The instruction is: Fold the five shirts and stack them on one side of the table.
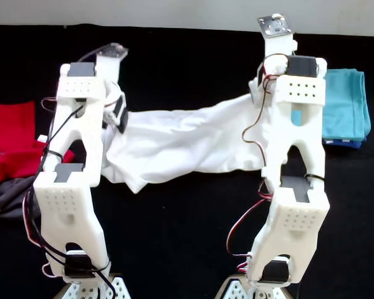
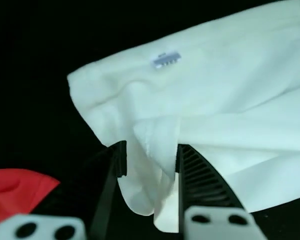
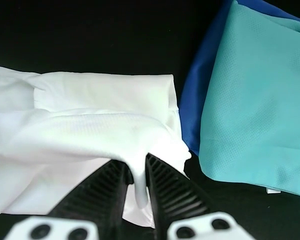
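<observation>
red shirt [image 1: 9, 134] cropped, blue shirt [image 3: 194, 110] mostly covered

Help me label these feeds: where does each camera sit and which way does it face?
High view: fixed above the table, looking down over the left arm and right arm from their bases; white shirt stretched between them.
Left wrist view: on the left arm, facing along the left hand part open around the white shirt; red shirt nearby.
Right wrist view: on the right arm, facing along the right hand gripping that shirt; teal shirt nearby.
All three share the white shirt.
</observation>
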You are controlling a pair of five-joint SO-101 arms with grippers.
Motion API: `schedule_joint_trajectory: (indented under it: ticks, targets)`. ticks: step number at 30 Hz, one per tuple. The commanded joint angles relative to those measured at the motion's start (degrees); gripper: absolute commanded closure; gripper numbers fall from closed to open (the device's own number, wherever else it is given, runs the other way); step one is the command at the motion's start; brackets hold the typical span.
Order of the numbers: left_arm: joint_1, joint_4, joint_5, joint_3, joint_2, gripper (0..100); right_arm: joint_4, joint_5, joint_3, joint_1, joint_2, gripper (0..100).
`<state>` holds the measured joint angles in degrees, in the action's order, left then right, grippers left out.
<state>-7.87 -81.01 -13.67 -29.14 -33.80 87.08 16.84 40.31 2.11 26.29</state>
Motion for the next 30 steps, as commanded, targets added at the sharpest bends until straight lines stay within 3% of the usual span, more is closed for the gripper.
schedule_joint_trajectory:
  ticks: [1,8,12,17,23,30]
  targets:
    - [-0.66,-0.35,-0.09,-3.21,0.40,83,-0.84,0.35,2.07,0.40,-0.31,99.2]
    - [-0.40,-0.26,-0.09,-3.47,-1.71,84,-0.84,0.26,2.07,0.40,-0.31,99.2]
    - [-0.57,-0.44,0.09,-3.47,-3.12,100,-0.84,0.26,2.07,0.22,-0.31,99.2]
    - [-0.57,-2.29,0.18,-5.58,-1.80,99,-0.84,0.26,2.07,0.13,-0.31,99.2]
    - [-0.57,-13.63,0.26,-14.99,4.88,99,-3.21,0.09,4.18,-4.09,-0.75,99.2]
    - [-0.22,-17.93,3.43,-23.96,12.53,99,0.48,-0.70,20.09,-6.55,-0.84,99.2]
